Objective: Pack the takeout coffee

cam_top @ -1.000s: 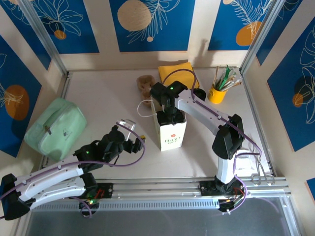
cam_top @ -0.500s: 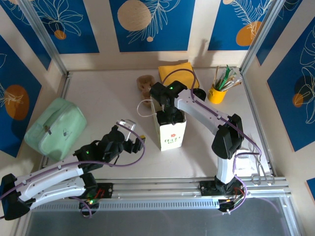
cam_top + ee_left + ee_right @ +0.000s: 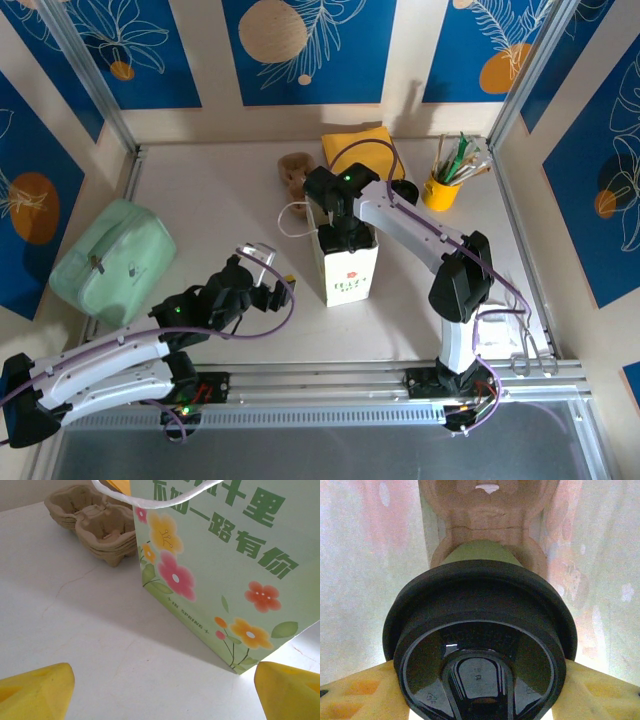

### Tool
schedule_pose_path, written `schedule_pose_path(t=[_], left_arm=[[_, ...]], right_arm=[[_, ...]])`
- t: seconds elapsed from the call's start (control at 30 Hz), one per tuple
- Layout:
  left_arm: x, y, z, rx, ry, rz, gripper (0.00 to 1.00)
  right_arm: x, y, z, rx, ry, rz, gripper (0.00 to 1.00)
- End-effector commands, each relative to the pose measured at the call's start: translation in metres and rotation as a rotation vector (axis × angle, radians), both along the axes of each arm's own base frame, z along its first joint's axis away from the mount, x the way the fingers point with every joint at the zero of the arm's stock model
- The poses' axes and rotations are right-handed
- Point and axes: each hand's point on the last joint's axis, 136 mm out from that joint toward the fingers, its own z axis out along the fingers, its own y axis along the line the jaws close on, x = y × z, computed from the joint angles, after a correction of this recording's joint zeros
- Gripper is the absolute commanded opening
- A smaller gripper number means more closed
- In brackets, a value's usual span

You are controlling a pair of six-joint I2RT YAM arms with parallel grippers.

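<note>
At the left of the table [image 3: 220,200] lies a pale green pouch [image 3: 112,258]. Next comes the left gripper [image 3: 160,690], well above the tabletop, its yellow fingers [image 3: 35,690] spread wide with nothing between them. It faces a white paper bag [image 3: 350,278] printed with flowers. Behind the bag sits a brown cardboard cup carrier [image 3: 95,522].

The right gripper [image 3: 480,700] reaches into the bag's open top, its fingers [image 3: 355,697] pressed against either side of the coffee cup [image 3: 480,630]. The cup has a glossy black round lid and a dull green side, and hangs inside the bag between its pale walls.

The lid's near edge is cut off and the cup's base is hidden. A tan shape beyond it is too blurred to identify. At the far right stands a yellow cup [image 3: 440,192] of brushes and pens.
</note>
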Motion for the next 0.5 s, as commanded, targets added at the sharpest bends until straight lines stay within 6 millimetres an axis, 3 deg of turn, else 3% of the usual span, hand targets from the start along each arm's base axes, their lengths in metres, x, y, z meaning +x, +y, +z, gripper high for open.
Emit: schedule_pose_path(t=[0.0,0.47], left_arm=[[0.0,0.004,-0.001,0.017,-0.006,0.011,0.93],[-0.001,0.006,-0.002,0.02,-0.005,0.015,0.93]], right_arm=[[-0.001,0.006,-0.005,-0.005,0.026,0.013,0.61],[-0.009,0.003,0.01,-0.014,0.012,0.017,0.61]])
